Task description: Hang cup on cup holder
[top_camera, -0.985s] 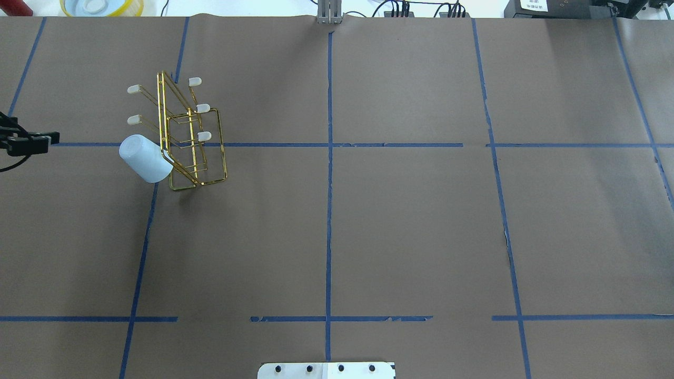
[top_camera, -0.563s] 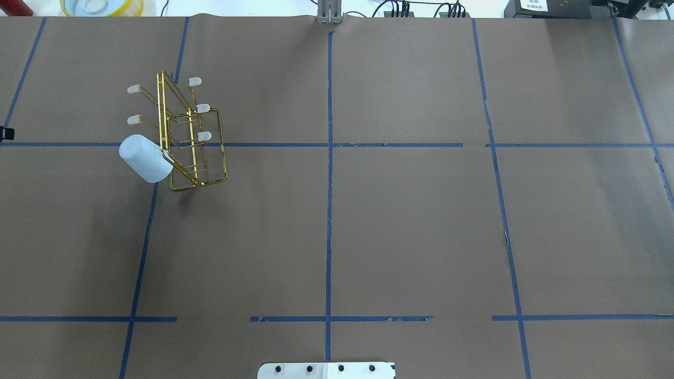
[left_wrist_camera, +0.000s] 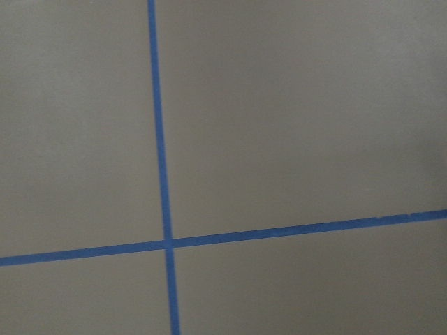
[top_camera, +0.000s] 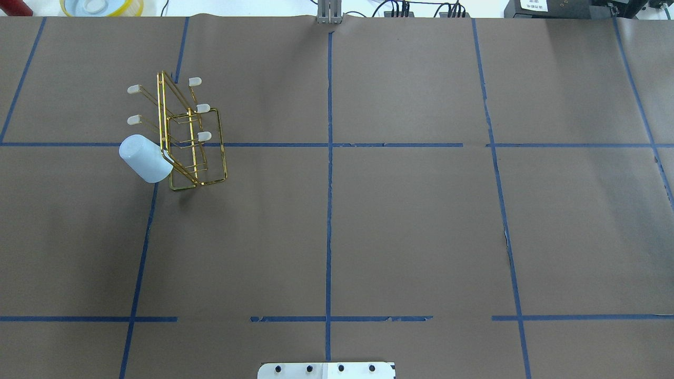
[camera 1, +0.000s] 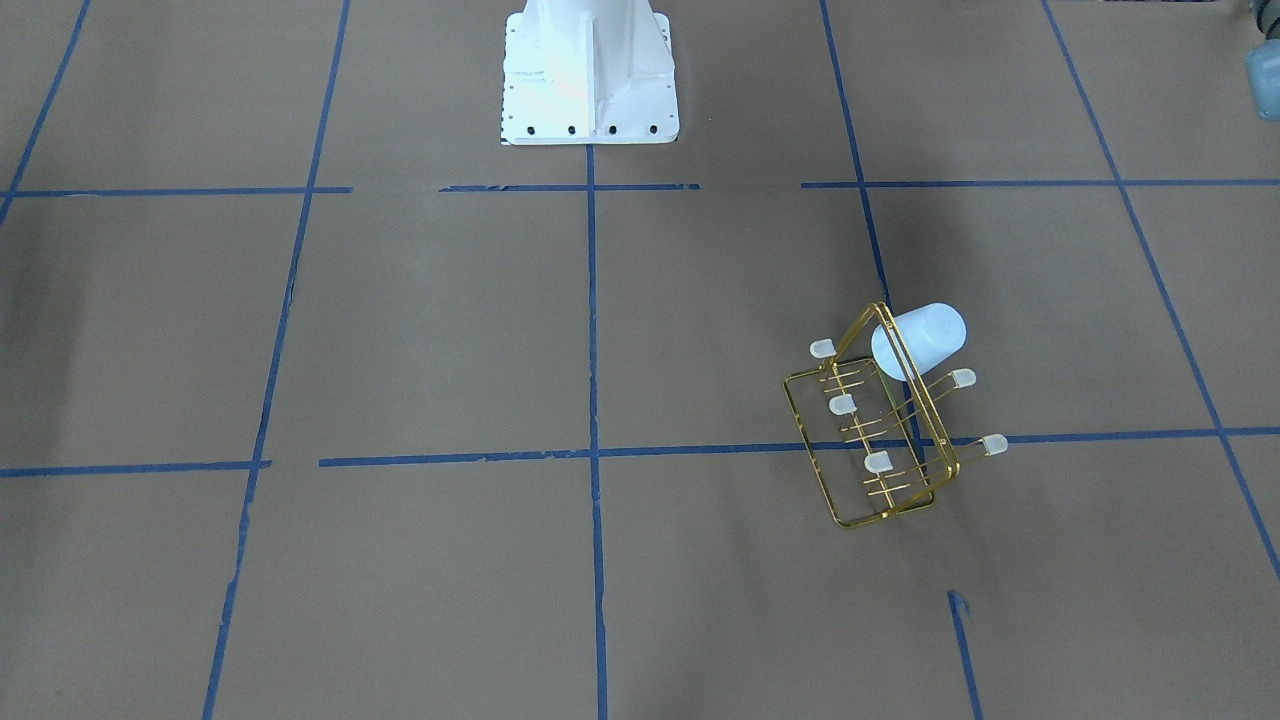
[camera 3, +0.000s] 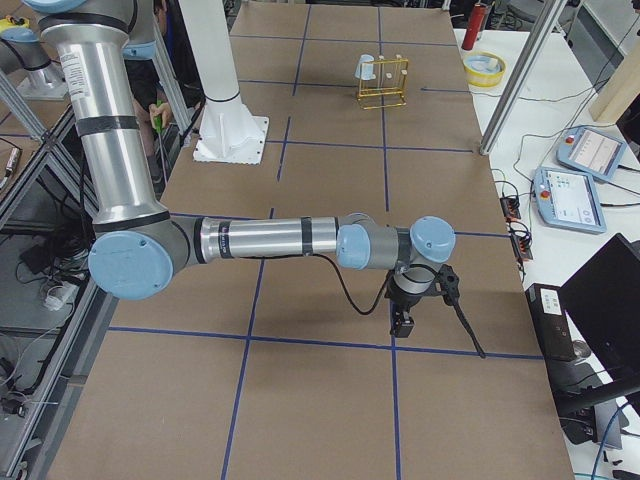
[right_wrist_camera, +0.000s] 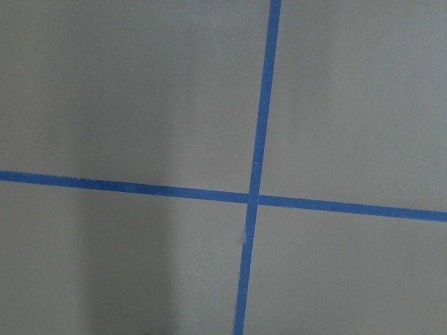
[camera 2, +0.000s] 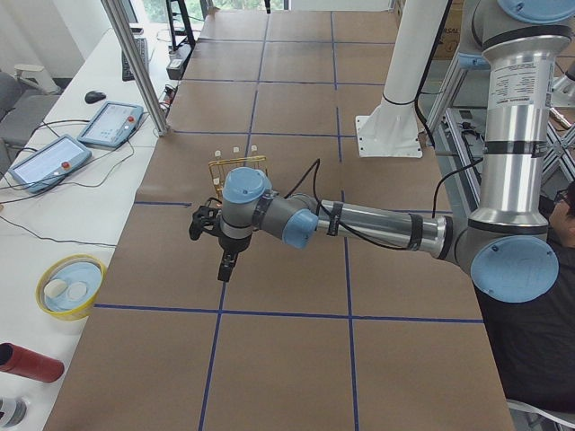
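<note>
Cup (top_camera: 146, 158) hangs tilted on a prong of the rack (top_camera: 196, 145), mouth inward, and looks fully seated. The rack stands near the left gripper (camera 2: 224, 266), just past it along the table (camera 2: 296, 359). Right gripper (camera 3: 404, 321) is well apart from both, at the other end. Can't tell either gripper's jaw state.

Cup holder (camera 2: 238, 162) partly behind left arm (camera 2: 377, 224)

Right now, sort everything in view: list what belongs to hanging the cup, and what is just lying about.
Belongs to the job:
cup
cup holder

Just lying about, off the brown paper:
yellow-rimmed bowl
red cylinder
control tablets
</note>
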Action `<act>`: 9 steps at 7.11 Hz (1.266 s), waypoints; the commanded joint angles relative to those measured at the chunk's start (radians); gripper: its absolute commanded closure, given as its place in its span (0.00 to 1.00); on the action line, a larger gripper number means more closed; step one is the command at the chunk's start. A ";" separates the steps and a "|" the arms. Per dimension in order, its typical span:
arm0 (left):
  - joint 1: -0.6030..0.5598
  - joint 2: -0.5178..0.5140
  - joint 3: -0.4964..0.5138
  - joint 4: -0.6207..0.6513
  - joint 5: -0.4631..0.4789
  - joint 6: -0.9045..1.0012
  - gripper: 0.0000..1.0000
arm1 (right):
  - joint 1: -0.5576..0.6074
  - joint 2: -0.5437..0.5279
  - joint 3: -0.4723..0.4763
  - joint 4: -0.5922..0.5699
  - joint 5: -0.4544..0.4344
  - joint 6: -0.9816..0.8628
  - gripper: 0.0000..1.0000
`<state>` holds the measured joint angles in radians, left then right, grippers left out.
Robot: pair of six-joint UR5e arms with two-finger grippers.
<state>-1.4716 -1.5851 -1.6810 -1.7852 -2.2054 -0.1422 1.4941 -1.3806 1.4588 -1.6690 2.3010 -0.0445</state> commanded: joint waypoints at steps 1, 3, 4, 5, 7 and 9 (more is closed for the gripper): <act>-0.073 -0.036 0.056 0.169 0.003 0.265 0.00 | 0.000 0.000 0.000 0.000 0.000 0.000 0.00; -0.104 -0.041 0.057 0.298 -0.010 0.371 0.00 | 0.000 0.000 0.000 0.000 0.000 0.000 0.00; -0.104 -0.039 0.055 0.294 -0.070 0.369 0.00 | 0.000 0.000 0.000 0.000 0.000 0.000 0.00; -0.104 -0.044 0.063 0.294 -0.110 0.368 0.00 | 0.000 0.000 0.000 0.000 0.000 0.000 0.00; -0.105 -0.056 0.066 0.302 -0.170 0.305 0.00 | -0.002 0.000 0.000 0.000 0.000 0.000 0.00; -0.105 -0.052 0.066 0.294 -0.178 0.300 0.00 | 0.000 0.000 0.000 0.000 0.000 0.000 0.00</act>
<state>-1.5768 -1.6391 -1.6157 -1.4883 -2.3742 0.1667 1.4937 -1.3806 1.4588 -1.6690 2.3010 -0.0445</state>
